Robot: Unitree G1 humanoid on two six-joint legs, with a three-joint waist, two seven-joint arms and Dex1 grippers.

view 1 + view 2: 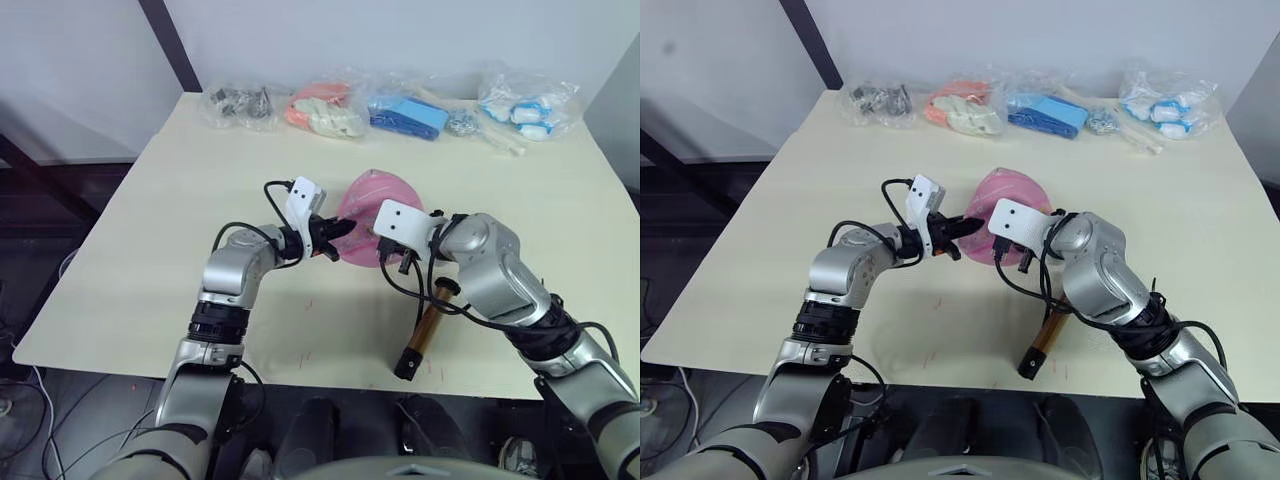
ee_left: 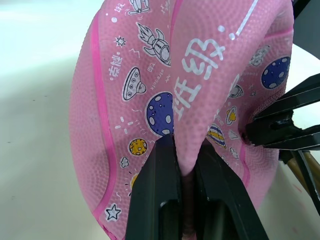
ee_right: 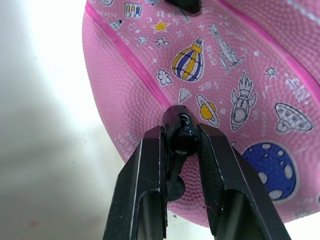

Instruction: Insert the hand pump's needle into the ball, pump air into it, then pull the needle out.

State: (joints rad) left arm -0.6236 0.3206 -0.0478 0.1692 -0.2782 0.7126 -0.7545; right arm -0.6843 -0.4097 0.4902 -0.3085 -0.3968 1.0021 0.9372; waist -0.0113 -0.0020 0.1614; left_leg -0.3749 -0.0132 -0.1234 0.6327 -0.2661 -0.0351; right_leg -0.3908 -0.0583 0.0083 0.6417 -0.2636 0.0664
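The pink ball (image 1: pixel 376 196), sagging and printed with cartoon rockets and planets, lies at mid-table between my two grippers. My left gripper (image 2: pixel 186 172) is shut on a pinched fold of the ball's skin (image 2: pixel 187 145). My right gripper (image 3: pixel 181 145) is shut on the needle's black fitting (image 3: pixel 181 132), which presses against the ball's surface; the metal pin itself is hidden. The hand pump (image 1: pixel 429 322), with its brass barrel and black ends, lies on the table under my right forearm, pointing toward the front edge.
Several clear plastic bags line the table's (image 1: pixel 140 260) far edge: dark parts (image 1: pixel 238 103), orange and white items (image 1: pixel 325 110), blue pieces (image 1: pixel 408 115), blue-white items (image 1: pixel 525 105). A dark beam (image 1: pixel 170 45) leans behind the far left corner.
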